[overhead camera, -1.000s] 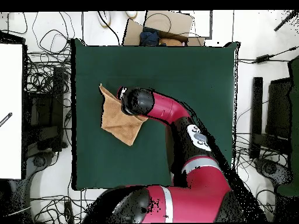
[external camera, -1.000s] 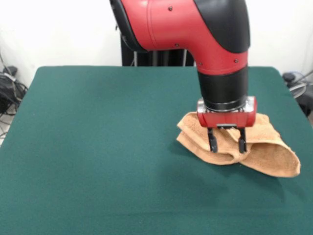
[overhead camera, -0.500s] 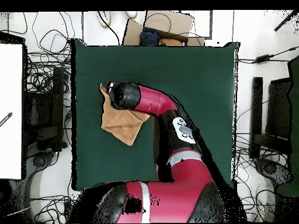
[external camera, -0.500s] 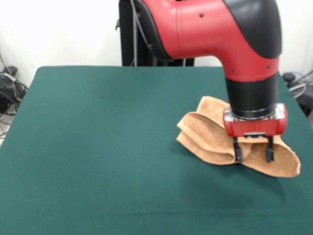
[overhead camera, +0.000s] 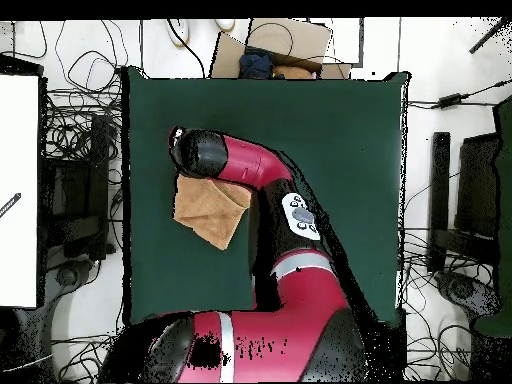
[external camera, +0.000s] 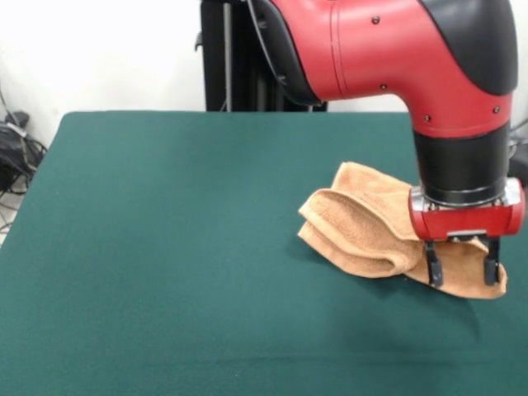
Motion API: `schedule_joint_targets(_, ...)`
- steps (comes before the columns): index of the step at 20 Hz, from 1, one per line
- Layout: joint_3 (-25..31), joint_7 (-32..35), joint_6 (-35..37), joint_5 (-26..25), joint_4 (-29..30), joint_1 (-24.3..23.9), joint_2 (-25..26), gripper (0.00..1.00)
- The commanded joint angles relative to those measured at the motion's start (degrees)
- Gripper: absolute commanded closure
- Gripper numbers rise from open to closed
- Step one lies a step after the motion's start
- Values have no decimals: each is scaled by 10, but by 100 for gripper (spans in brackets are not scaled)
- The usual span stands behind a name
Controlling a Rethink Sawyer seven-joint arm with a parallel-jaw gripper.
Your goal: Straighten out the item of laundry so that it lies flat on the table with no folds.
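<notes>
The towel (external camera: 371,227) lies rumpled and folded over itself near one side edge of the table (external camera: 165,247). The gripper (external camera: 462,268) hangs over the towel's corner nearest that edge, fingers spread apart, tips still well above the cloth, gripping nothing.

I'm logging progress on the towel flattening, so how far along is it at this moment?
Nothing looks done yet: the towel lies bunched, with thick rolled folds on the table. In hand: the gripper is open, its fingers over the towel's corner nearest the table's edge, apparently lining up a grasp; no cloth is pinched. Left: grip that corner, pull the folds open and spread the towel flat.
</notes>
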Motion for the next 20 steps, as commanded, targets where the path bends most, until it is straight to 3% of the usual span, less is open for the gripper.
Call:
schedule_joint_targets(1, -18, 120, 54, 28, -17, 11, 33, 0)
schedule_joint_targets(20, -34, 150, 80, 65, -35, 38, 53, 0)
